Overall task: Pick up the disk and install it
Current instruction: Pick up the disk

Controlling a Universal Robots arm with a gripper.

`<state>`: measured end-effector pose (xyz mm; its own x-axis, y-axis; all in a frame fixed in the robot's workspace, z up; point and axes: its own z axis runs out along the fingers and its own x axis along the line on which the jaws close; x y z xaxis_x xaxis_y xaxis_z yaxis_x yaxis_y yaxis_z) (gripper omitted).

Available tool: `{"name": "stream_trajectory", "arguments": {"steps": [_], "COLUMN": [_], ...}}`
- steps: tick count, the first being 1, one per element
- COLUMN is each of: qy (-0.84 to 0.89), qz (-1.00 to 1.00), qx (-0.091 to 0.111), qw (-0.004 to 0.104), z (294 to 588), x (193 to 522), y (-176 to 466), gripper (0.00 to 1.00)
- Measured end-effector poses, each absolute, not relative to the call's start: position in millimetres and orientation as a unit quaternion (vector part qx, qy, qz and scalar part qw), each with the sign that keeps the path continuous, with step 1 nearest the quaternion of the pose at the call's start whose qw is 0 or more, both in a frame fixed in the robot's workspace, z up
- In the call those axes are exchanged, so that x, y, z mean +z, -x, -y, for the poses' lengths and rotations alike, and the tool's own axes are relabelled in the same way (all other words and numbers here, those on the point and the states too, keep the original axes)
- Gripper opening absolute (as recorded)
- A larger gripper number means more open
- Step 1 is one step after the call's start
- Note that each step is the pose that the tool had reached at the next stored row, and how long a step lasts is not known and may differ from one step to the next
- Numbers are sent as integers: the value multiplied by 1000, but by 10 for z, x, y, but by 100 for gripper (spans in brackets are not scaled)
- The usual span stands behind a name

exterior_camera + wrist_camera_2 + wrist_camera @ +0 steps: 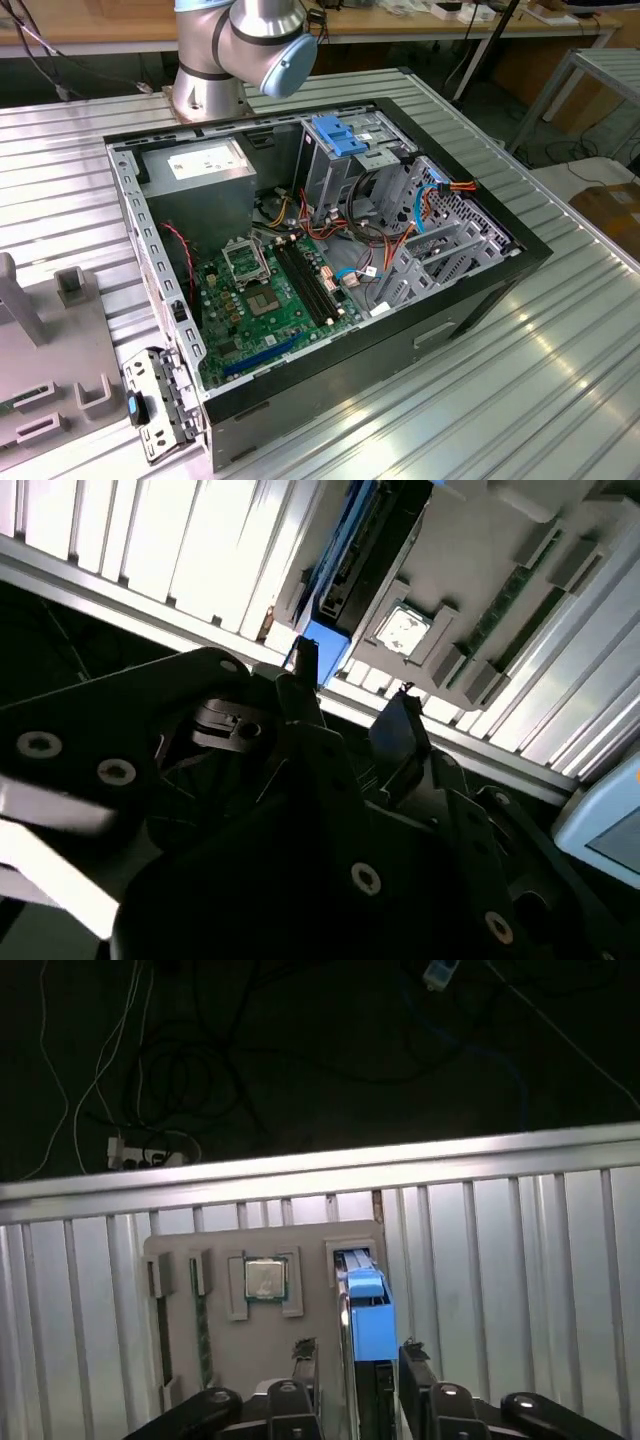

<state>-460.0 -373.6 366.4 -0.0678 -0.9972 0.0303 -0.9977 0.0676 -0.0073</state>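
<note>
Exterior view, from its left: a grey tray [60, 350] lies on the ribbed metal table [520, 390], just beside an open computer case [330, 390]. Inside the case lie a grey power supply [200, 170], a green motherboard [270, 300] and, further towards the exterior view's right, a pale blue bracket [345, 135] on top of the drive cage. The arm's base [240, 50] stands on the table behind the case.

First wrist view: the camera looks down on the tray [225, 1360]. The tray holds two memory sticks [203, 1330] in slots, a chip [265, 1280] in a square recess, and the disk [368, 1310] standing on edge in its own slot. The chip sits between the sticks and the disk. The blue end tab of the disk faces the camera.

The gripper [358, 1352] hangs over the tray with its jaws parted. One fingertip [305, 1350] shows on the chip side of the disk and the other on the far side, so the disk lies in line between them. A gap shows on the chip side; contact on the other side cannot be judged.

Second wrist view: the gripper [350, 690] is seen from behind, jaws apart. The disk [365, 550] stands beyond the fingertips, seated in the tray beside the chip [403, 630].
</note>
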Motion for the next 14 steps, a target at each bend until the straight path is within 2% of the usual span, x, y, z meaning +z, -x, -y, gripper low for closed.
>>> {"name": "stream_trajectory", "arguments": {"steps": [2,14], "qy": [-694,-698], "qz": [720,716], "qx": [13,15], "qw": [8,7], "z": [3717,3676], "x": [3613,3292], "y": [4600,4665], "gripper": [60,60]}}
